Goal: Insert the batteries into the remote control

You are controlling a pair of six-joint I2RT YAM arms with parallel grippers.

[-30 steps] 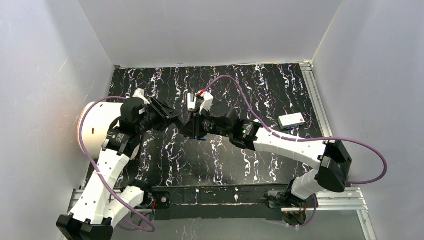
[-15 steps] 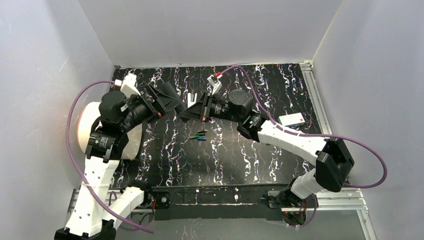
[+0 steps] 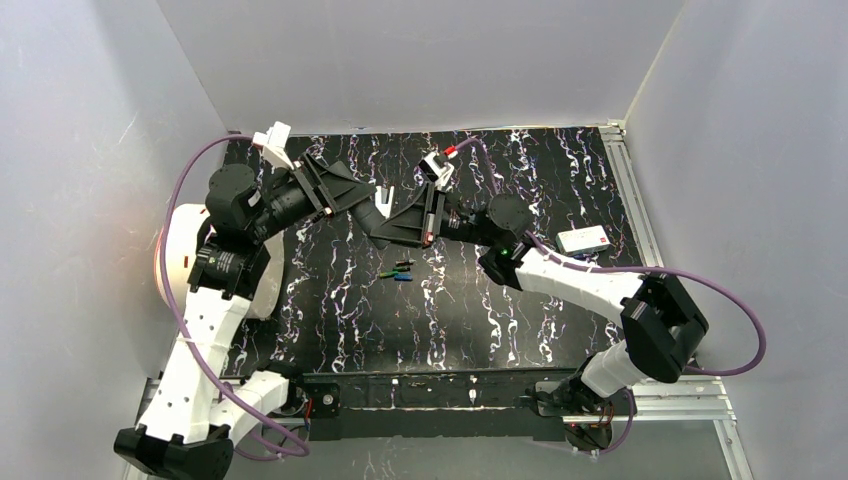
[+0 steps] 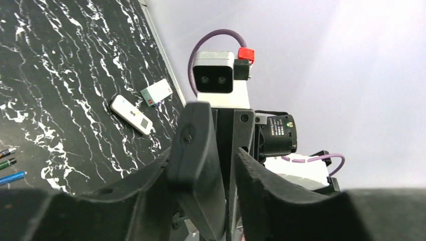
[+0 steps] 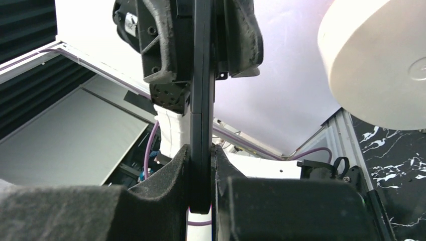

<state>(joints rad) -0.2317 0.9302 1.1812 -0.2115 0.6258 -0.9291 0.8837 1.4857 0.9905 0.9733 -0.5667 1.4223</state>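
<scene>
Black thin slab, the remote control [image 5: 201, 100], is up off the table [image 3: 330, 300], edge-on in the right wrist view.

Right hand [image 5: 201, 150]: fingers pressed on both faces, clamped on the near end.

Left hand [image 4: 203, 160]: fingers flank the far end. One side touches and the other shows a sliver of gap; cannot tell if it grips.

Batteries [image 3: 398, 271], green, black and blue, lie close together on the table. They sit just below the joined hands in the top view, touched by neither.

White drum [image 3: 185, 262] at left edge of frame. White box [image 3: 583, 239] at right, well apart from the batteries. White slim device [image 4: 131, 114] lies near that box.
</scene>
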